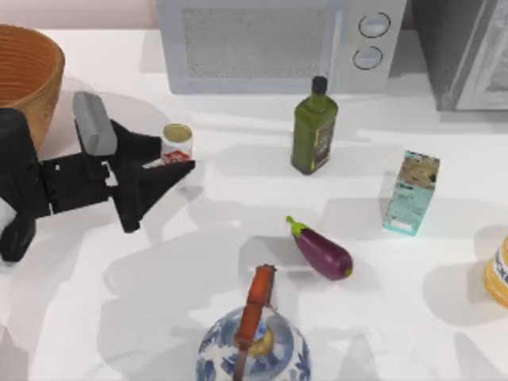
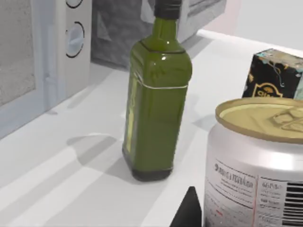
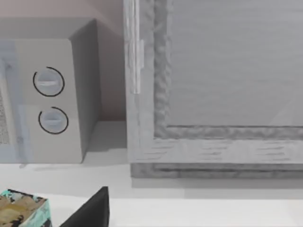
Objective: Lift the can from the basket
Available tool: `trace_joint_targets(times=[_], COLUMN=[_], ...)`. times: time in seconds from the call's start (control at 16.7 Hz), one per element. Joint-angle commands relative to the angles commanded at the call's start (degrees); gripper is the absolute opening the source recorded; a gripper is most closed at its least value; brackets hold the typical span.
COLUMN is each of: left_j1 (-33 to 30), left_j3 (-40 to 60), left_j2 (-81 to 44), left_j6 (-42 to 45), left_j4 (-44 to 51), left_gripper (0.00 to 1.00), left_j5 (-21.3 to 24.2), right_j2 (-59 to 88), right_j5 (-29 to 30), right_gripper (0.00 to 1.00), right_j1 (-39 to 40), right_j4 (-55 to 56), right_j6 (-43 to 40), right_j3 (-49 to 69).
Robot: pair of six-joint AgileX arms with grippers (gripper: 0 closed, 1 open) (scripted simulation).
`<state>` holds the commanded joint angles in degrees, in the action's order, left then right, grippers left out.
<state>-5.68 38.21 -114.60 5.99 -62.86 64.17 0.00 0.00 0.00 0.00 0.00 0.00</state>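
With its fingers clamped on the small white cream-topped can [image 1: 177,144], at four o'clock outside the orange-brown woven wicker basket [image 1: 36,59], the left gripper [image 1: 175,161] should rise straight, holding the can upright.

can [image 1: 177,144]: pale cream-yellow top, white side with red marking and black print, between the jaws of the black left gripper [image 1: 168,164].
basket [image 1: 28,73]: orange-brown, ribbed weave.
bottle [image 1: 314,127]: dark olive green, black cap, beyond the jaws.
eggplant [image 1: 321,250]: purple, green stem.
carton [image 1: 411,193]: teal, with a black and tan patterned top.
teapot [image 1: 252,346]: white with blue floral pattern, orange-red handle.
microwave [image 1: 278,41]: pale grey, white dials.
table [image 1: 444,333]: white.
container [image 1: 498,274]: orange-yellow.
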Motion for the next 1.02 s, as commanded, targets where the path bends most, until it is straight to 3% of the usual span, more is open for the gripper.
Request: trace_joint_targets(times=[0.72, 1.02], left_j1=[-0.8, -1.0], left_j3=[12.7, 16.4], left_j2=[-22.8, -26.1], left_j6=[0.4, 0.9], left_j4=[-13.6, -16.3], left_gripper=[0.00, 0.00], left_j5=[17.8, 21.9], right_j2=[0.0, 0.0], right_j5=[0.0, 0.0], right_gripper=[1.00, 1.00], right_j1=[0.0, 0.0], right_j4=[0.0, 0.0], right_j6=[0.0, 0.0], right_j3=[0.0, 0.0])
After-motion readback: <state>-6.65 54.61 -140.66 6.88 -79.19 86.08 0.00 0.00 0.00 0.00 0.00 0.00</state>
